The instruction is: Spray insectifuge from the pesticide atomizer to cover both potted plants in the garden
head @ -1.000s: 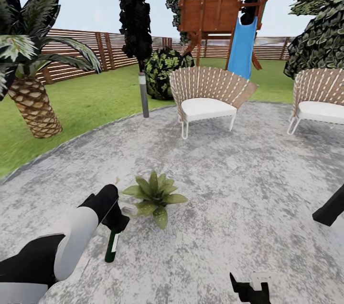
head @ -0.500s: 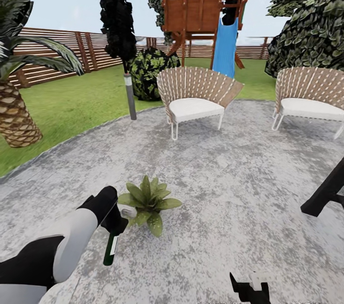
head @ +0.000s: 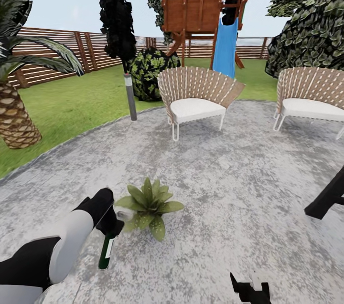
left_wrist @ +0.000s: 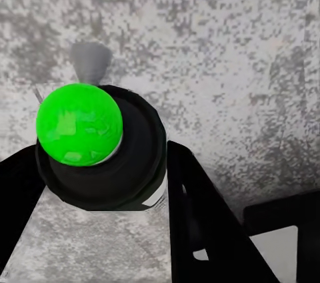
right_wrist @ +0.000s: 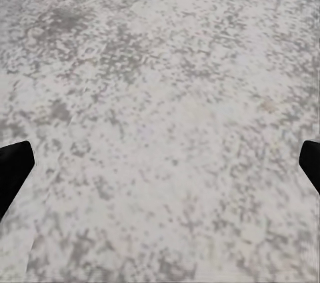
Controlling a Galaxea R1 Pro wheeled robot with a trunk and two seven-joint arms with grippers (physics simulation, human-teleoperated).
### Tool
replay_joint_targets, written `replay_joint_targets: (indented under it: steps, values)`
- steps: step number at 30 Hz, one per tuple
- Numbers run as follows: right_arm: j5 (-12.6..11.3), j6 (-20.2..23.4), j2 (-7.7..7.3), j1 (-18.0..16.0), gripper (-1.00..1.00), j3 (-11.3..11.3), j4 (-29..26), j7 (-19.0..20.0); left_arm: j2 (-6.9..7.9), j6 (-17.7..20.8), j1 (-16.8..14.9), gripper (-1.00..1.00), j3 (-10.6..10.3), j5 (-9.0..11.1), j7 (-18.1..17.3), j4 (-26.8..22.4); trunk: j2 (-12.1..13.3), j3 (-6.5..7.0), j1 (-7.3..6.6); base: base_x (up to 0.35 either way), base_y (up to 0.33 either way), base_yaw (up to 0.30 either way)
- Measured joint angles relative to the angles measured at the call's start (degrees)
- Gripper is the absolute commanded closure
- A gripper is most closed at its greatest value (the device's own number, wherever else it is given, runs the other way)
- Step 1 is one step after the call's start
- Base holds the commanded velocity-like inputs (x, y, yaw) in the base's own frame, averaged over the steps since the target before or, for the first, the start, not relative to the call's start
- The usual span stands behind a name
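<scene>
Your left gripper [head: 111,228], closed on the slim dark-green atomizer bottle [head: 105,252], has dropped slightly since a moment ago, body hanging down beside the small broad-leaved potted plant [head: 149,205] at its 8 o'clock. Spraying can probably begin once you aim it. Your right gripper's [right_wrist: 160,163] fingertips stand wide apart, empty, over the grey speckled patio [head: 229,184].

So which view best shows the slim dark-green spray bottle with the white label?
The head view: the slim dark-green spray bottle hangs full-length from the left gripper. The left wrist view shows its black head end-on between the fingers. The right wrist view faces grey paving.
</scene>
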Motion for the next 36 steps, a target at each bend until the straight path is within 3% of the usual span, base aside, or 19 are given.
replay_joint_targets:
  steps: [7, 14, 27, 36]
  values:
    - [0.0, -0.02, -0.01, 0.01, -1.0, 0.0, -0.01, 0.0, 0.17, -0.01, -0.09, 1.0, -0.06, -0.15, 0.01, 0.0, 0.0, 0.0, 0.02, 0.115, 0.258, 0.0]
    - [-0.08, -0.06, -0.02, -0.01, -1.0, 0.0, 0.01, -0.01, -0.28, -0.03, -0.39, 1.0, 0.11, -0.1, 0.0, -0.17, 0.0, 0.0, 0.02, 0.003, 0.039, -0.019]
    - [-0.05, -0.03, 0.01, 0.01, -1.0, 0.01, -0.02, -0.02, -0.21, 0.08, -0.58, 1.0, 0.17, -0.1, 0.02, -0.47, 0.0, 0.0, 0.0, 0.126, 0.116, -0.266]
    - [-0.05, -0.05, 0.07, -0.01, -1.0, 0.0, 0.02, 0.0, -0.41, -0.02, -0.47, 1.0, 0.23, -0.18, -0.02, -0.28, 0.0, 0.0, 0.02, 0.067, 0.169, -0.031]
